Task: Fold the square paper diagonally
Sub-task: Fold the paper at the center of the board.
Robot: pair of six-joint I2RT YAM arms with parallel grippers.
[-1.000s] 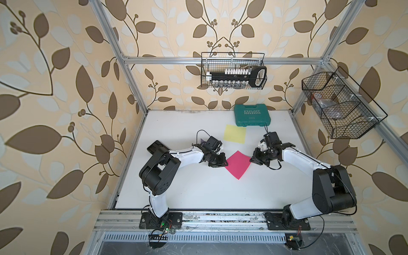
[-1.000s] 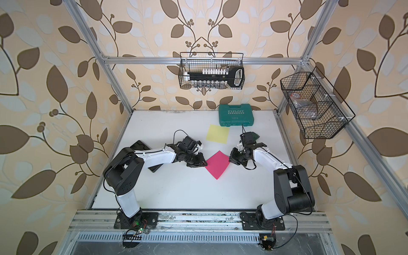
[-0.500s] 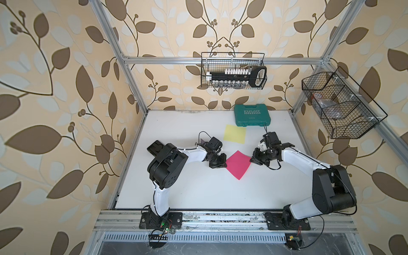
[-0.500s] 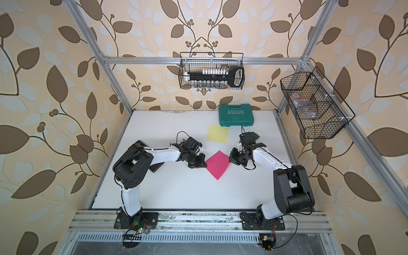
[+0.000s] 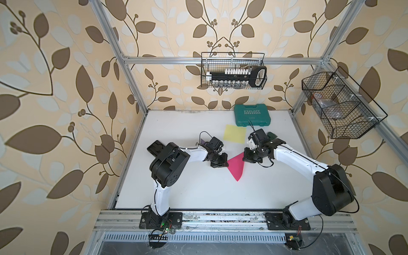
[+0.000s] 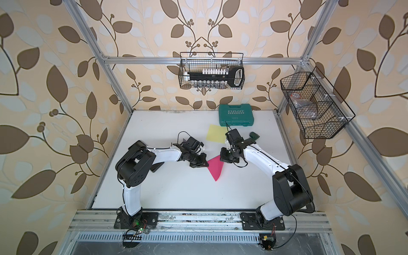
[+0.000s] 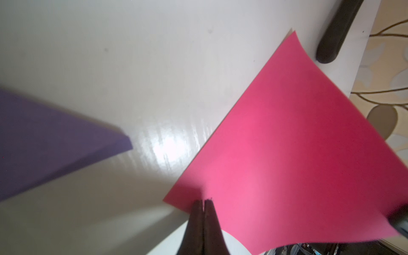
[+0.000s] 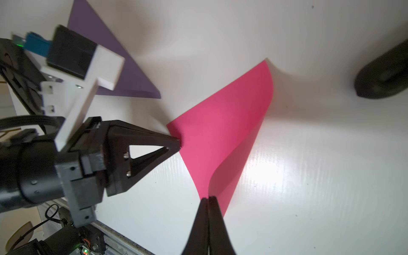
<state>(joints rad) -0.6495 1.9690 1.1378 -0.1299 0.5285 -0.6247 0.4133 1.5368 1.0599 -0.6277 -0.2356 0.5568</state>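
The square paper (image 5: pixel 236 166) is pink and hangs curved between my two grippers above the white table (image 5: pixel 187 189). Both top views show it as a triangle, its point (image 6: pixel 216 179) toward the front edge. My left gripper (image 7: pixel 204 201) is shut on the corner on the left side, also seen in the right wrist view (image 8: pixel 179 143). My right gripper (image 8: pixel 208 197) is shut on the opposite corner, where the pink paper (image 8: pixel 220 141) bends over itself. In both top views the two grippers (image 5: pixel 225 164) (image 5: pixel 244 157) stand close together.
A yellow sheet (image 5: pixel 234 133) lies behind the grippers, with a green tool case (image 5: pixel 252 114) at the back. A folded purple paper (image 8: pixel 123 72) lies by the left wrist. A dark green object (image 5: pixel 271 135) sits beside the right arm. Wire baskets (image 5: pixel 233 70) (image 5: pixel 340 106) hang on the walls.
My left gripper has shut on the pink paper's corner. The sheet has gone from a flat diamond to a raised, narrower triangle. The left arm's elbow has swung; the right arm has moved up and inward.
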